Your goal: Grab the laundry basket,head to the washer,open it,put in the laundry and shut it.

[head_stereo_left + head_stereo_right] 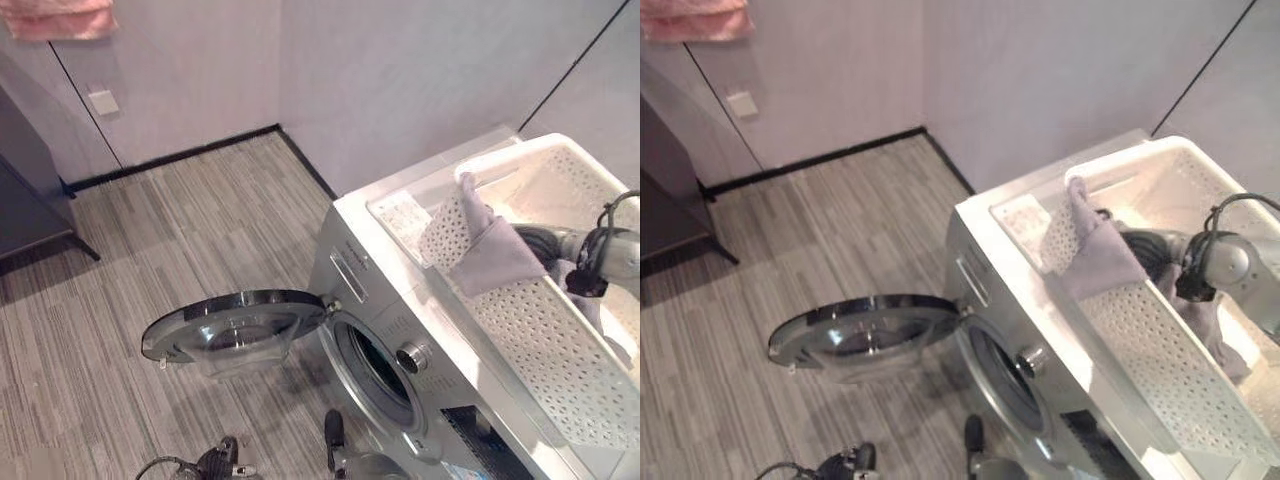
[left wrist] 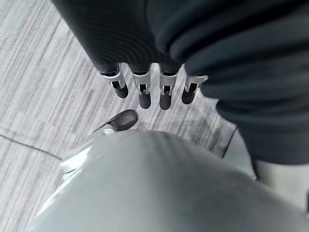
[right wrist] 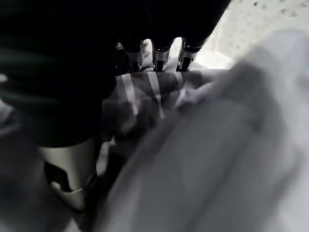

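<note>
No legible text, label or number was found. Markings on the washer (image 1: 400, 330) panel beside its knob (image 1: 412, 355) were too small to read.

— Where's the basket (image 1: 560, 370)?
— On top of the washer (image 1: 400, 300), at three o'clock. Laundry (image 1: 490, 255) lies in it, draped over its near wall.
— And the door (image 1: 235, 325)?
— Swung open towards nine o'clock, upright over the floor (image 1: 150, 240), before the drum opening (image 1: 375, 365).
— Behind the washer?
— The wall (image 1: 400, 80), at twelve.
</note>
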You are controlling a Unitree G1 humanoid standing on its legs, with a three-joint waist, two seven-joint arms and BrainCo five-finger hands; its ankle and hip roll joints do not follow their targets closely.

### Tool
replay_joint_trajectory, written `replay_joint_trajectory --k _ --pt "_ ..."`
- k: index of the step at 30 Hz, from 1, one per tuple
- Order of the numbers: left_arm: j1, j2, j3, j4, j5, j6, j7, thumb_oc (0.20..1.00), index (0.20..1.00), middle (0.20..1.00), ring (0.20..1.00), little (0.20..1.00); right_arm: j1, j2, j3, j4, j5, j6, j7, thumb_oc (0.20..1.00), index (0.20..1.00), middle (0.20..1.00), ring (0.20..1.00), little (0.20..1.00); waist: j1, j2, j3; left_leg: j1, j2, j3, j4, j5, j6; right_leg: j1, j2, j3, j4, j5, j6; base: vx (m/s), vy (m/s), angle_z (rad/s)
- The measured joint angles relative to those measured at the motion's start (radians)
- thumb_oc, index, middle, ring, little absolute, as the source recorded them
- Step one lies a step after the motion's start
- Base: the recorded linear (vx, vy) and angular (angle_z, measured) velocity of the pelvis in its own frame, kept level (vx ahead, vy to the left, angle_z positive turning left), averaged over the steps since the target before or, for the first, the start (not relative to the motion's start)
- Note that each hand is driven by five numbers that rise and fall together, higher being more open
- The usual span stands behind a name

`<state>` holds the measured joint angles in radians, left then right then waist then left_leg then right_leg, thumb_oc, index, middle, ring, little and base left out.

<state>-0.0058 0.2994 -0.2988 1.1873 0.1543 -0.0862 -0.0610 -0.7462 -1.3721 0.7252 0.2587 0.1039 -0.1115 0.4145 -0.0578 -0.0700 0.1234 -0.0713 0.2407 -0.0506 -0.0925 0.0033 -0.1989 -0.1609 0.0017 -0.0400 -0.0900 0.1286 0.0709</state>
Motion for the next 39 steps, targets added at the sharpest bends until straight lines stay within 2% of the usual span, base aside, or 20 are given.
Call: replay_joint_trajectory --k 5,10,11,16,22,23,24,25,26,27,28,32,35,39 --pt "-0.004 0.003 -0.014 -0.009 -0.027 -0.006 0.001 1.000 1.000 1.000 1.000 1.000 -0.063 0.004 0.027 0.031 -0.001 -0.001 -0.017 1.000 1.000 1.000 1.000 1.000 0.001 0.005 0.016 -0.017 0.000 -0.002 0.000 0.003 -0.001 -0.015 -0.001 -0.001 0.000 0.000 0.000 0.00 -0.001 0.01" --pt "-0.004 0.008 -0.037 -0.036 -0.028 -0.006 0.000 1.000 1.000 1.000 1.000 1.000 -0.106 -0.007 0.094 0.022 -0.004 0.001 0.007 1.000 1.000 1.000 1.000 1.000 -0.010 0.010 0.021 -0.026 0.006 -0.019 0.000 0.009 -0.004 -0.016 0.001 -0.017 -0.006 -0.001 0.000 0.00 -0.010 0.07" --pt "-0.004 0.008 -0.037 -0.040 -0.029 -0.005 0.000 1.000 1.000 1.000 1.000 1.000 -0.111 -0.011 0.105 0.015 -0.010 0.003 0.008 0.200 0.200 0.200 0.200 0.200 -0.010 0.011 0.021 -0.027 0.007 -0.020 0.000 0.009 -0.004 -0.017 0.001 -0.017 -0.009 -0.002 0.001 0.01 -0.003 0.06" --pt "0.000 0.007 -0.040 -0.071 -0.028 -0.006 -0.001 1.000 1.000 1.000 1.000 1.000 -0.137 -0.038 0.105 -0.005 -0.020 0.022 0.044 0.200 0.200 0.200 0.200 0.200 -0.007 0.017 0.023 -0.035 0.005 -0.020 0.000 0.014 -0.006 -0.025 0.001 -0.016 0.000 0.005 -0.006 0.00 0.000 0.00" --pt "0.001 0.001 -0.042 -0.080 -0.028 -0.005 -0.002 1.000 1.000 1.000 1.000 1.000 0.010 -0.032 -0.053 0.016 -0.020 0.005 0.044 0.200 0.200 0.200 0.200 0.200 -0.008 0.024 0.016 -0.019 -0.001 -0.016 0.000 0.013 -0.003 -0.011 -0.002 -0.014 0.000 0.005 -0.005 0.00 0.006 0.00" --pt "0.000 -0.001 -0.041 -0.080 -0.028 -0.005 -0.002 1.000 1.000 1.000 1.000 1.000 0.039 -0.032 -0.084 0.021 -0.020 0.005 0.040 0.200 0.200 0.200 0.200 0.200 -0.010 0.026 0.014 -0.018 -0.002 -0.014 0.000 0.013 -0.002 -0.011 -0.003 -0.012 0.000 0.005 -0.005 0.00 0.000 0.00" --pt "0.001 -0.013 -0.039 -0.080 -0.028 -0.004 -0.002 1.000 1.000 1.000 1.000 1.000 0.122 -0.028 -0.184 0.030 -0.020 0.003 0.024 0.200 0.200 0.200 0.200 0.200 -0.009 0.039 0.005 -0.017 -0.005 -0.013 0.000 0.012 -0.001 -0.011 -0.005 -0.012 0.000 0.005 -0.005 0.03 0.023 -0.05" --pt "0.007 -0.021 -0.039 -0.079 -0.028 -0.004 -0.002 1.000 1.000 1.000 1.000 1.000 0.149 -0.027 -0.208 0.040 -0.018 0.003 0.019 0.200 0.200 0.200 0.200 0.200 -0.011 0.048 -0.001 -0.016 -0.004 -0.009 0.000 0.011 0.001 -0.012 -0.005 -0.008 0.000 0.006 -0.004 0.04 0.015 -0.11" --pt "0.009 -0.025 -0.036 -0.080 -0.028 -0.003 -0.003 1.000 1.000 1.000 1.000 1.000 0.223 -0.026 -0.285 0.040 -0.007 0.003 -0.001 0.200 0.200 0.200 0.200 0.200 -0.010 0.056 -0.006 -0.011 -0.004 0.000 0.000 0.010 0.001 -0.012 -0.004 -0.001 0.000 0.006 -0.003 0.06 0.020 -0.12" --pt "0.010 -0.032 -0.031 -0.077 -0.028 0.000 -0.005 1.000 1.000 1.000 1.000 1.000 0.341 -0.012 -0.429 0.056 0.016 -0.004 -0.020 0.200 0.200 0.200 0.200 0.200 -0.014 0.064 -0.012 -0.005 -0.001 0.002 0.000 0.009 0.003 -0.007 -0.004 0.001 0.000 0.005 -0.003 0.07 0.005 -0.11" --pt "0.011 -0.032 -0.031 -0.077 -0.027 0.002 -0.007 1.000 1.000 1.000 1.000 1.000 0.376 0.000 -0.485 0.080 0.034 -0.004 -0.028 0.200 0.200 0.200 0.200 0.200 -0.014 0.066 -0.014 0.001 -0.001 0.004 0.000 0.007 0.004 -0.002 -0.004 0.002 0.000 0.005 -0.002 0.07 0.006 -0.03" --pt "0.015 -0.032 -0.033 -0.068 -0.027 0.002 -0.008 1.000 1.000 1.000 1.000 1.000 0.395 0.059 -0.606 0.188 0.159 -0.001 -0.097 0.200 0.200 0.200 0.200 0.200 -0.037 0.071 -0.033 0.009 -0.001 0.005 -0.001 0.005 0.007 0.008 -0.005 0.003 0.000 0.000 0.003 0.05 0.003 -0.01" --pt "0.014 -0.036 -0.038 -0.049 -0.026 0.002 -0.009 1.000 1.000 1.000 1.000 1.000 0.394 0.117 -0.718 0.191 0.254 -0.003 -0.152 0.200 0.200 0.200 0.200 0.200 -0.047 0.073 -0.048 0.027 0.001 0.007 -0.002 0.002 0.010 0.023 -0.003 0.004 -0.001 -0.007 0.006 0.05 0.011 -0.02" --pt "0.019 -0.041 -0.041 -0.025 -0.026 0.003 -0.006 1.000 1.000 1.000 1.000 1.000 0.326 0.120 -0.748 0.202 0.340 -0.020 -0.241 0.200 0.200 0.200 0.200 0.200 -0.047 0.073 -0.092 0.044 0.001 0.008 -0.005 -0.003 0.013 0.040 -0.003 0.006 -0.009 -0.013 0.009 0.06 0.034 -0.02"
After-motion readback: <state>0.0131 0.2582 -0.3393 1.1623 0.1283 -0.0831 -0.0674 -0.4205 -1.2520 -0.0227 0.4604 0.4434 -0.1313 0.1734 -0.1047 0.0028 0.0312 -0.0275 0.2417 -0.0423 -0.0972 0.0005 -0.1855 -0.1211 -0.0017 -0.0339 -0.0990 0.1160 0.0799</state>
